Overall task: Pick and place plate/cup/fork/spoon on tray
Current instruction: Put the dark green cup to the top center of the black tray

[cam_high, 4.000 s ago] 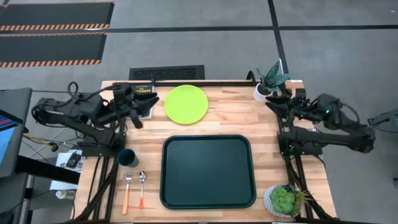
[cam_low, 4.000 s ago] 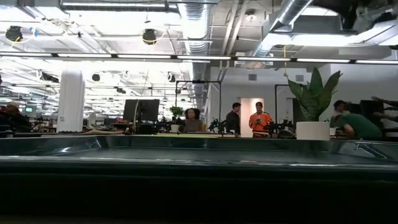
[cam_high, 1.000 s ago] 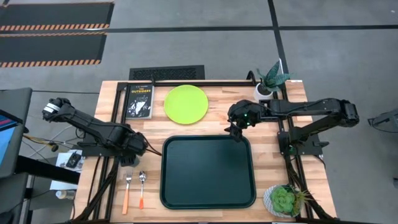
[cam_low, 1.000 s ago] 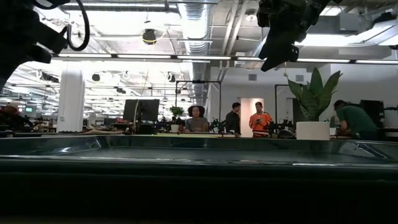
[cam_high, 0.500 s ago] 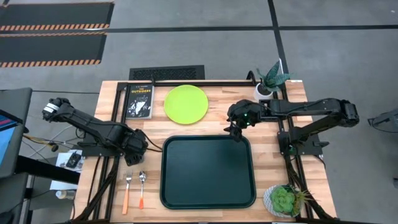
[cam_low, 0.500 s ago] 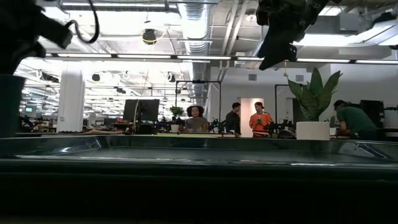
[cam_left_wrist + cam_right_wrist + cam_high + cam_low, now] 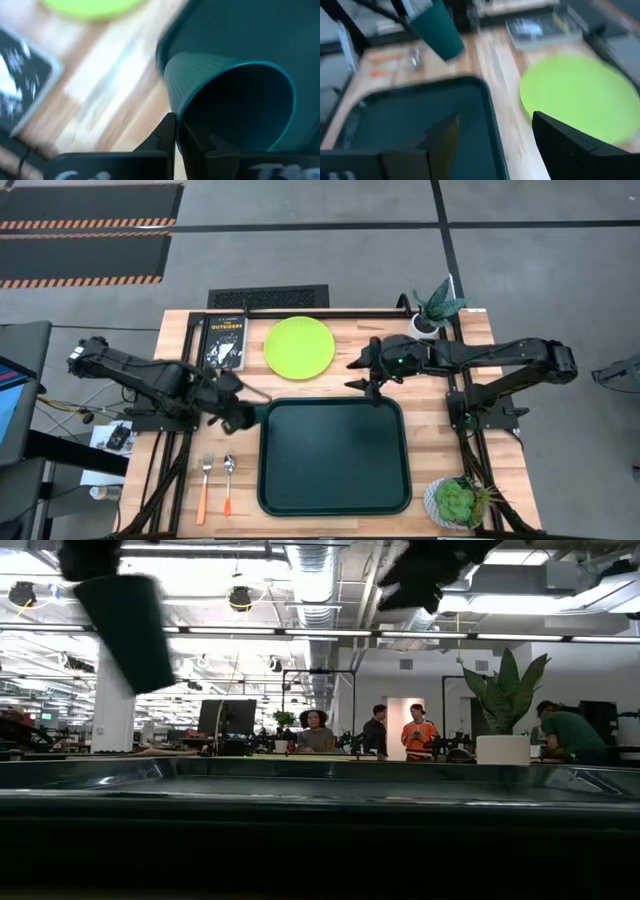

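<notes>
My left gripper (image 7: 243, 418) is shut on the dark teal cup (image 7: 230, 100) and holds it in the air beside the tray's far left corner. The cup also shows in the low view (image 7: 125, 630) and in the right wrist view (image 7: 437, 32). The dark green tray (image 7: 335, 480) lies flat at the table's near middle. The lime-green plate (image 7: 299, 347) lies flat beyond the tray. My right gripper (image 7: 358, 375) hovers open between plate and tray, touching nothing. The fork (image 7: 204, 485) and the spoon (image 7: 228, 480) lie left of the tray. My left gripper holds the cup by its rim (image 7: 176, 119), the wall pinched with one finger outside and one inside the mouth. The cup is lifted clear of the table and tilted, its base lower than the fingers in the low view.
A black book (image 7: 225, 340) lies at the far left. A white pot with a leafy plant (image 7: 430, 315) stands at the far right and a succulent pot (image 7: 455, 502) at the near right corner. People stand in the room beyond the table (image 7: 415, 735).
My left gripper has raised the cup off the table left of the tray and carried it up and toward the table's right, to the tray's far left corner; the cup now hangs tilted. My right gripper has shifted a little toward the table's left, nearer the plate.
</notes>
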